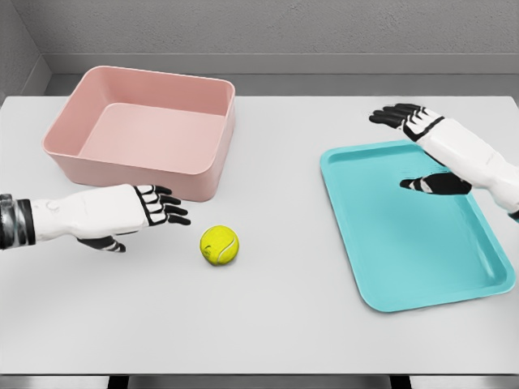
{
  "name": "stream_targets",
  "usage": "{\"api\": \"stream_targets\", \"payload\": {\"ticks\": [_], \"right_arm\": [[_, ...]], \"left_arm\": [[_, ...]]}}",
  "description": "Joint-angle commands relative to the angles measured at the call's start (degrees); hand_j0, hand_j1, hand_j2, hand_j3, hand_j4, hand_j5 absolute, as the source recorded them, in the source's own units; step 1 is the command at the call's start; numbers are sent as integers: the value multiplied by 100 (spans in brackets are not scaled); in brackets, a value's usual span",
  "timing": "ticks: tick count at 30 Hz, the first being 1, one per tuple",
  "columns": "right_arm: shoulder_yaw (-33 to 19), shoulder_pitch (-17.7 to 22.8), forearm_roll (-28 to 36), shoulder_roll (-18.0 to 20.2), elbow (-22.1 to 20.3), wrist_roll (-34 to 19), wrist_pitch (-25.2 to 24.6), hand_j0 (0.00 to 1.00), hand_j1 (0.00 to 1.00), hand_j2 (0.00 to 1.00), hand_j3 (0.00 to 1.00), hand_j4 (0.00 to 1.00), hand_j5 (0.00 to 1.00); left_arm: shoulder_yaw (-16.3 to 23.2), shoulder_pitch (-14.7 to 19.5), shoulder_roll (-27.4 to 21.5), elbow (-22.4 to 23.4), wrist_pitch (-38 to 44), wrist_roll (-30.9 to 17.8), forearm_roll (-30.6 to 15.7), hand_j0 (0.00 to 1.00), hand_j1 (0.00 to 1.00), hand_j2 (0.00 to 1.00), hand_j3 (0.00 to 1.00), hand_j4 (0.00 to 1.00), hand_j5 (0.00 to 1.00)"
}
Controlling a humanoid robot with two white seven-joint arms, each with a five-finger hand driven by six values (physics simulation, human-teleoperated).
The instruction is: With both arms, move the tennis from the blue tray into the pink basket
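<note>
A yellow tennis ball (pixel 219 245) lies on the white table between the two containers, outside both. The pink basket (pixel 77 164) stands at the back left and holds nothing. The blue tray (pixel 405 259) lies at the right, also with nothing in it. My left hand (pixel 165 205) hovers just left of the ball, fingers stretched toward it, open, a small gap away. My right hand (pixel 399 116) floats above the tray's far edge, fingers relaxed and open, holding nothing.
The white table (pixel 268 324) ends in a front edge near the bottom of the view. A grey wall runs behind the table.
</note>
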State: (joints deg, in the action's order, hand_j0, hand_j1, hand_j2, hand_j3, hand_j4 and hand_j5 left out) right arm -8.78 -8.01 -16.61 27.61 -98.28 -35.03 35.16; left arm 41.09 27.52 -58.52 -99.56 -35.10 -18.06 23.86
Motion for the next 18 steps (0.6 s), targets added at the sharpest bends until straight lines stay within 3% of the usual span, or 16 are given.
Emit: {"api": "stream_targets", "payload": {"ticks": [1,6,18], "right_arm": [[-283,1,43,-27,178,3,-16,100,100,100,100,100,100],[-344,45,35,8,503,3,-16,100,100,100,100,100,100],[-335,54,26,17,503,3,-16,100,100,100,100,100,100]], "left_arm": [[22,-1,200,-55,10,-136,-39,100,100,100,100,100,100],[154,139,367,-116,10,-171,-39,100,100,100,100,100,100],[751,798,842,-73,10,-303,-22,100,100,100,100,100,100]]}}
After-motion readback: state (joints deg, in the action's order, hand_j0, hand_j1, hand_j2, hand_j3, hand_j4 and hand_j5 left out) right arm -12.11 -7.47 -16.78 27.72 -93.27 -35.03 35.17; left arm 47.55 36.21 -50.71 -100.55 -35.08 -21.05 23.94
